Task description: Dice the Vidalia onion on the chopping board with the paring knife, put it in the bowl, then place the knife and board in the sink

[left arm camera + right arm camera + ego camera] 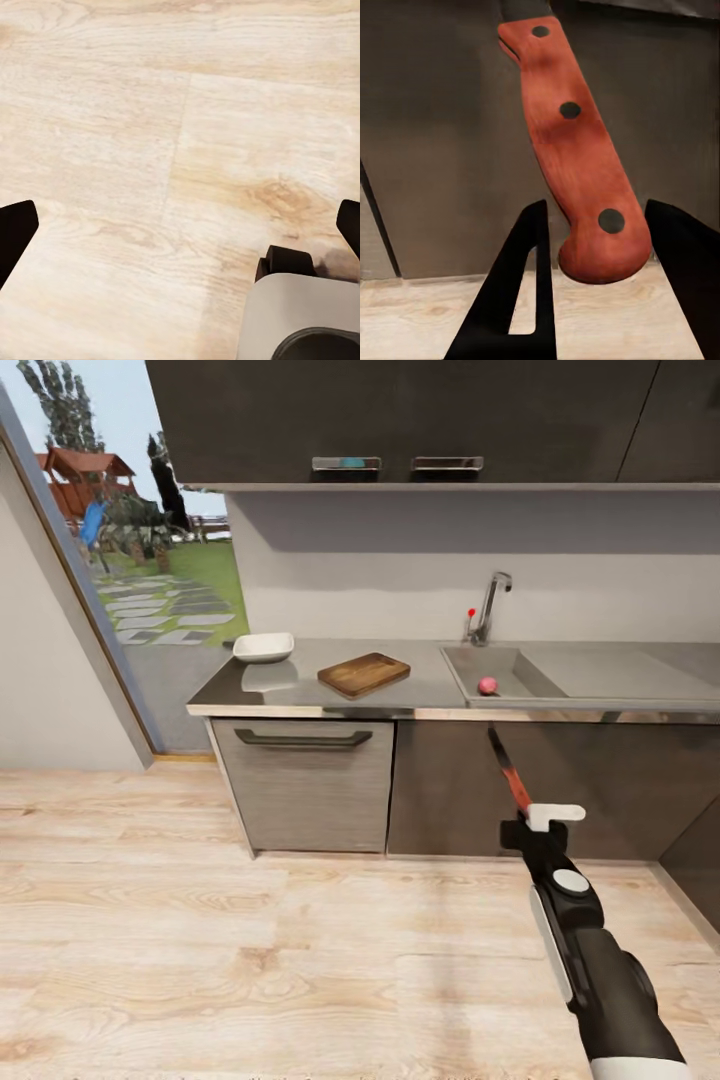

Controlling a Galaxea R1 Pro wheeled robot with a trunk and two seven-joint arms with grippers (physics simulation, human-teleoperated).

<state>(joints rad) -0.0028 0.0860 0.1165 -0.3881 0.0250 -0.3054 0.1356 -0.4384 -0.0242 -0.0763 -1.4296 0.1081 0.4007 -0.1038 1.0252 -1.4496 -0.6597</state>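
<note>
The pinkish Vidalia onion [487, 685] lies in the steel sink [520, 661], near its front wall. Left of the sink, the brown chopping board [363, 674] rests on the grey countertop [430, 685], and the white bowl [263, 648] stands near the counter's left end. My right gripper [525, 818] hangs in front of the dark cabinets, below the counter edge, shut on the paring knife [510, 772], whose blade points up. In the right wrist view the red handle [577, 150] sits between the black fingers [521, 285]. My left gripper [180, 232] is open over the wooden floor.
A curved chrome tap [490, 605] with a red knob rises behind the sink. Dark wall cabinets [400, 420] hang above the counter. A drawer front with a bar handle [303, 738] sits under the bowl's end. A glass door at left looks onto a garden. Wooden floor [250, 960] lies between me and the counter.
</note>
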